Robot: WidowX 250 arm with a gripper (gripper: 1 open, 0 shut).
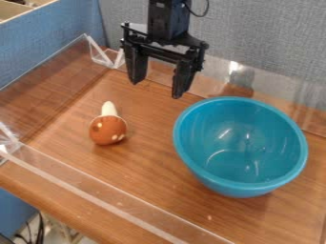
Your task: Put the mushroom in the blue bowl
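Observation:
The mushroom (109,127) lies on its side on the wooden table, left of centre, orange-brown cap toward me and cream stem pointing away. To its right stands the blue bowl (241,145), deep, glossy and with nothing in it. My gripper (162,73) hangs over the back of the table, pointing down, above and behind both. It is open, black fingers (135,65) spread wide, nothing between them.
The wooden table (76,162) is ringed by a low clear plastic wall (76,55). A blue panel (51,33) stands behind at the left. The table's front edge runs diagonally at the lower left.

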